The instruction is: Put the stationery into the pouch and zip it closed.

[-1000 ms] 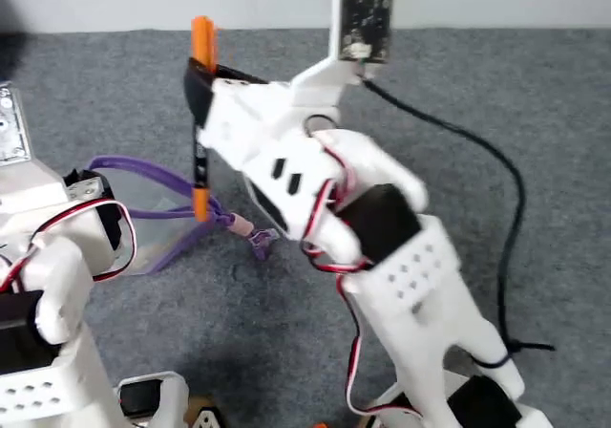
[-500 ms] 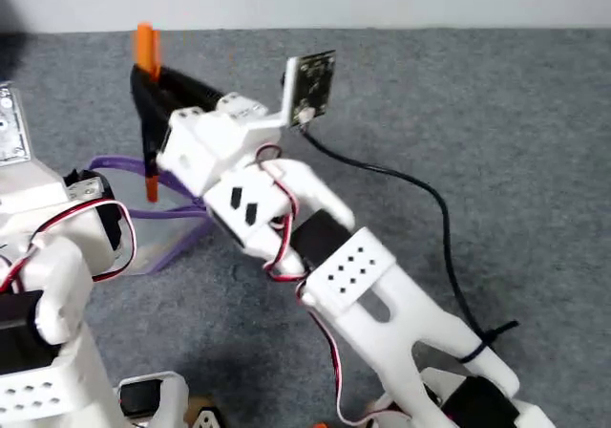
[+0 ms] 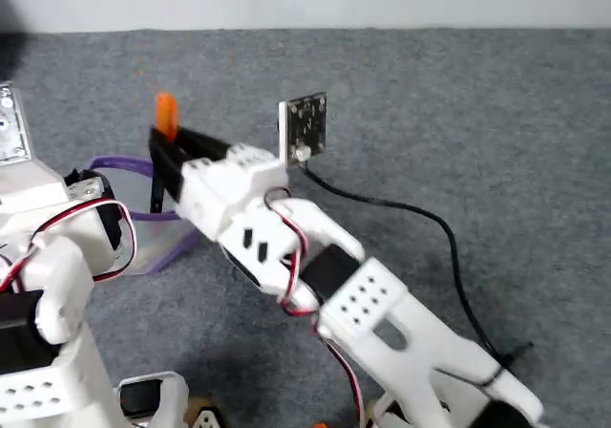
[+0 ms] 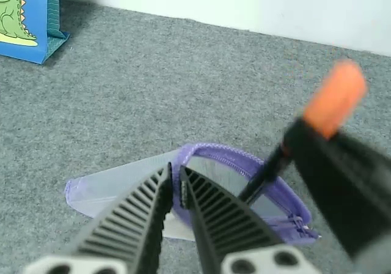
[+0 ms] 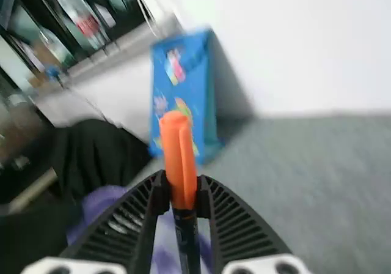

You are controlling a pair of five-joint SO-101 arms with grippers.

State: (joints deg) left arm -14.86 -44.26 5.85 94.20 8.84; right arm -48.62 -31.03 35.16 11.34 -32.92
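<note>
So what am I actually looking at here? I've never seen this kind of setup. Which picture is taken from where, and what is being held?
These are two small white robot arms, the left arm and the right arm, at a table with a grey cover. The high view comes from a fixed camera looking down. The other two pictures come from a camera on each arm's wrist, looking along its claw. The right claw is shut on a pen with an orange cap, held upright over the open mouth of a clear pouch with a purple zip edge. The left claw pinches that pouch's rim. A blue printed box, or perhaps a bag, stands by the wall behind.
</note>
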